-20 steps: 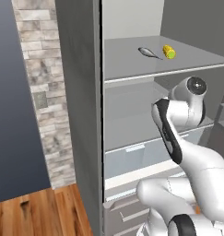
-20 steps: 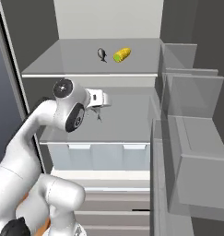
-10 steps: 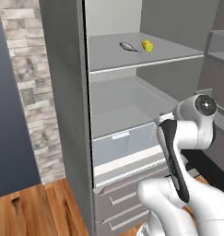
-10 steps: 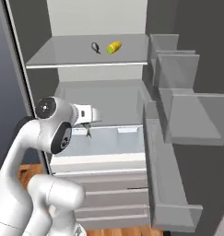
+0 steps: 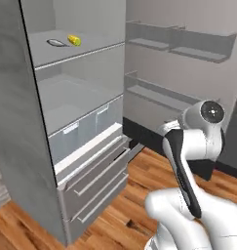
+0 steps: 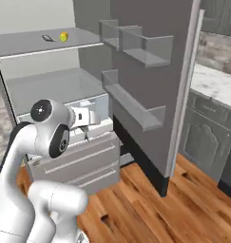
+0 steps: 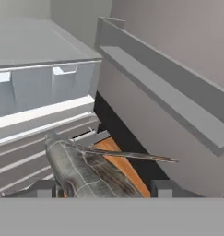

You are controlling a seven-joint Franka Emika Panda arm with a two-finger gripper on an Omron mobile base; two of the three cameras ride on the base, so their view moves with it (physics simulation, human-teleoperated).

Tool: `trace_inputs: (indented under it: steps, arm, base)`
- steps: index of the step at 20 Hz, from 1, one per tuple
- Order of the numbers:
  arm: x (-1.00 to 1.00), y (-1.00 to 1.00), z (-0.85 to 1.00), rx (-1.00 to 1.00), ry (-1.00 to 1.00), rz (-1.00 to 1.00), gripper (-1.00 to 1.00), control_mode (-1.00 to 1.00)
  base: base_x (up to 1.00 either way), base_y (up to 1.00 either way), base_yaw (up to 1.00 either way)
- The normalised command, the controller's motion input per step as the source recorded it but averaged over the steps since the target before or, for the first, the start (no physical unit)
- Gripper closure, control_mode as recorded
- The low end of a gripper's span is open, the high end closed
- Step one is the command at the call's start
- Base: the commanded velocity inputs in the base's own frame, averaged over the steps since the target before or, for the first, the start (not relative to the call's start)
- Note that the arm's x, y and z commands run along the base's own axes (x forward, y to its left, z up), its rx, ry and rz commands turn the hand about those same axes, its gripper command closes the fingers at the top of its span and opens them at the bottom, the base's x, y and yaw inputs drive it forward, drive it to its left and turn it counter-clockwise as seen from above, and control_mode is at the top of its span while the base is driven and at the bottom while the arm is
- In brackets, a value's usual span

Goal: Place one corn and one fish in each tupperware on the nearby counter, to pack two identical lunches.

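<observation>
Between the two dark finger tips at the bottom of the hand view lies a fish [image 7: 88,173] — grey, mottled, with a thin fin spine sticking out to the right — so the gripper [image 7: 102,188] appears to be closed around its body, jaws standing fairly wide because the fish fills the gap. The contact itself is cut off by the frame edge, so the hold is likely rather than certain.

On the top shelf [image 5: 66,51] of the open fridge a second fish [image 5: 55,43] rests just beside a yellow corn [image 5: 74,40]; the right base view shows the same pair, fish [image 6: 48,38] and corn [image 6: 63,36], well apart from the arm. The marble counter [image 6: 216,85] sits off to the right, past the fridge door [image 6: 150,71].

The fish looks light, slim and probably slick — best taken across the thick mid-body, not the tail or fins. The cob is stiff and bumpy, but round; gripping across its middle should stop it rolling.
</observation>
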Motion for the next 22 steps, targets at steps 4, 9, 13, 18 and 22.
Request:
trace_inputs:
  steps: [4, 9, 13, 18, 22]
  arm:
    - [0.00, 0.00, 0.00, 0.00, 0.00, 0.00, 1.00, 1.00]
    - [0.00, 0.00, 0.00, 0.00, 0.00, 0.00, 1.00, 1.00]
    - [0.00, 0.00, 0.00, 0.00, 0.00, 0.00, 1.00, 1.00]
    - [0.00, 0.00, 0.00, 0.00, 0.00, 0.00, 1.00, 1.00]
    - [0.00, 0.00, 0.00, 0.00, 0.00, 0.00, 1.00, 1.00]
  base:
    - [-0.54, 0.10, -0.91]
    - [-0.11, -0.26, -0.91]
    - [0.15, -0.78, -0.86]
    - [0.55, -0.78, -0.73]
    - [1.00, 0.29, -0.30]
